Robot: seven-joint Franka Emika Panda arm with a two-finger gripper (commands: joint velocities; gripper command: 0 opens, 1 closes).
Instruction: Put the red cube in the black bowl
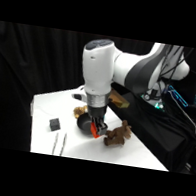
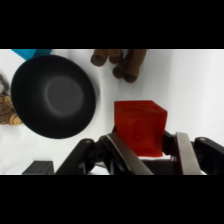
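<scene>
My gripper (image 1: 95, 129) is shut on the red cube (image 1: 95, 132), a small bright red-orange block that fills the space between the two fingers in the wrist view (image 2: 139, 127). The black bowl (image 2: 54, 95) is round, glossy and empty, and lies just left of the cube in the wrist view. In the side view the bowl (image 1: 84, 124) is partly hidden behind the gripper, with the cube at its right rim. The gripper (image 2: 150, 151) holds the cube beside the bowl, not over its middle.
A brown lumpy object (image 1: 117, 135) lies right of the cube, and shows at the wrist view's top (image 2: 119, 62). A second brown lump (image 1: 79, 112) sits behind the bowl. A dark grey cube (image 1: 55, 125) and metal tongs (image 1: 59, 143) lie left. A teal cube (image 2: 31, 52) is beyond the bowl.
</scene>
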